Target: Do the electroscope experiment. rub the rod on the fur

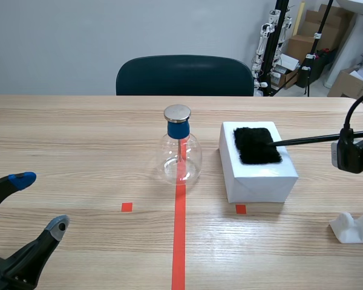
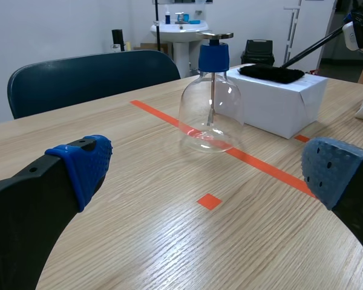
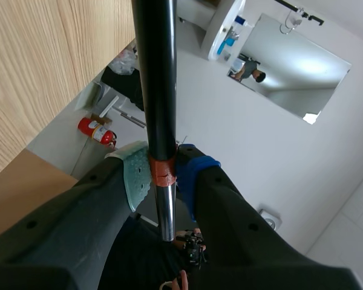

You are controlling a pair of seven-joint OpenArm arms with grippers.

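A black fur patch (image 1: 256,145) lies on top of a white box (image 1: 258,174) right of the table's middle. A thin black rod (image 1: 308,140) reaches from the right, its tip resting on the fur. My right gripper (image 1: 351,154) is shut on the rod (image 3: 154,84), the pads (image 3: 136,178) clamping it at an orange band. The glass flask electroscope (image 1: 180,148) with a blue collar and metal cap stands on the red line. My left gripper (image 1: 30,205) stands open near the table's front left, the electroscope (image 2: 210,103) and fur (image 2: 272,73) well ahead of it.
A white moulded holder (image 1: 354,226) lies at the front right. A dark chair (image 1: 184,75) stands behind the far table edge. Boxes and stands crowd the back right of the room.
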